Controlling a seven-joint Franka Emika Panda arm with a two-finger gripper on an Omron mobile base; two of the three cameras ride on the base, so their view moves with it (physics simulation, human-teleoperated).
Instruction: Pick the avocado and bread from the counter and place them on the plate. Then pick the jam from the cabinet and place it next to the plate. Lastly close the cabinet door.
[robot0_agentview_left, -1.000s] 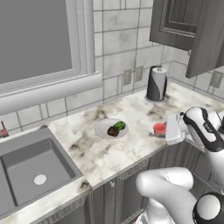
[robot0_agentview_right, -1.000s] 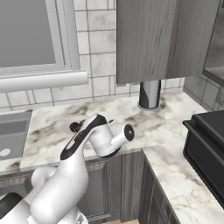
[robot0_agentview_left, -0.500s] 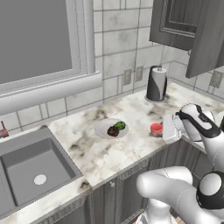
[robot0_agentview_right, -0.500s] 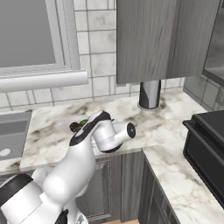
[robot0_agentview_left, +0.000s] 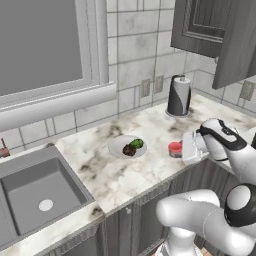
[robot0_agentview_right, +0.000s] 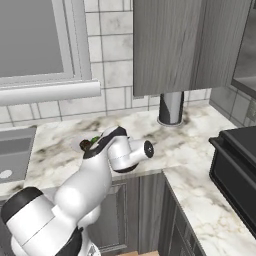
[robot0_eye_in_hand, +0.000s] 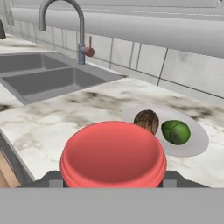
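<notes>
Red jam is being held in the closed jaws just beside the plate, where avocado and bread are already sitting, so setting it down and getting the cabinet door shut are being left for last.

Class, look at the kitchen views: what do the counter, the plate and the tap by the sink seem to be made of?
Counter: probably polished marble or a look-alike, white with brown-grey veining. Plate: likely glazed ceramic, plain smooth white. Tap: looks like brushed metal, grey curved spout.
</notes>
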